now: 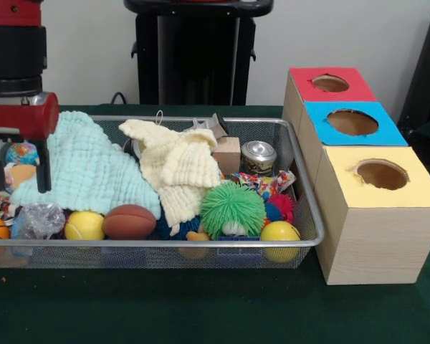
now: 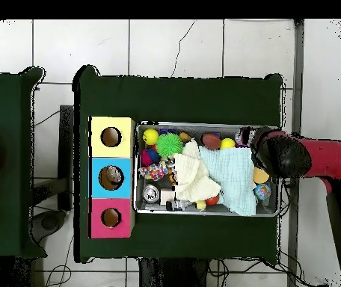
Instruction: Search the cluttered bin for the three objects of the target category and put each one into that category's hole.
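A: Looking from the front, what crowds the bin [image 1: 301, 240]?
B: A mint cloth [image 1: 86, 172] and a cream cloth [image 1: 178, 168] drape over balls; a brown football [image 1: 129, 221], a green spiky ball [image 1: 232, 208] and a can [image 1: 259, 156] show. The end effector [image 1: 18, 163] hangs released over the bin's left end, empty.
A: And overhead?
B: The yellow hole [image 2: 111, 137], blue hole [image 2: 111, 178] and red hole [image 2: 111, 217] line up beside the bin on the table [image 2: 173, 97].

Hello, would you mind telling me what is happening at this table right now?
A red and black robot arm hangs its gripper over one end of a wire mesh bin full of balls, cloths and toys, fingers spread and holding nothing. A mint cloth lies beside it. Three boxes with holes, yellow, blue and red, stand at the bin's other end.
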You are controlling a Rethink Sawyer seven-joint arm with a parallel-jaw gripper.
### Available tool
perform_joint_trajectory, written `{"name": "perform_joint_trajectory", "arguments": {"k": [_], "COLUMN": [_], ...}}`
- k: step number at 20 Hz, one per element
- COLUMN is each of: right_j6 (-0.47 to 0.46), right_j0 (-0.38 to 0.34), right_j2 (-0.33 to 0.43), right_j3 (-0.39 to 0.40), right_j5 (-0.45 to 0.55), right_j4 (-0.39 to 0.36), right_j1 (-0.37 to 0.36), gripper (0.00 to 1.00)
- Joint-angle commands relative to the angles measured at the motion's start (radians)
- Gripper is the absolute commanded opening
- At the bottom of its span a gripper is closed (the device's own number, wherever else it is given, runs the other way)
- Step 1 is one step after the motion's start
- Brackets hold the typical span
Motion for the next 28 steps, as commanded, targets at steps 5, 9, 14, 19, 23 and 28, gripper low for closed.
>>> {"name": "perform_joint_trajectory", "arguments": {"k": [5,9,14,19,23,28], "right_j6": [-0.238,-0.242,-0.246,-0.263,-0.305,-0.282], "right_j0": [0.013,0.013,0.002,0.0,-0.004,0.003], "right_j2": [-0.011,-0.017,-0.005,-0.007,0.006,-0.006], "right_j3": [-0.032,-0.048,-0.044,-0.053,-0.087,-0.08], "right_j5": [-0.046,-0.039,-0.07,-0.069,-0.05,-0.081], "right_j4": [-0.095,-0.11,-0.11,-0.114,-0.11,-0.132], "right_j1": [0.137,0.158,0.172,0.17,0.185,0.173], "gripper": [1.0,1.0,1.0,1.0,1.0,1.0]}}
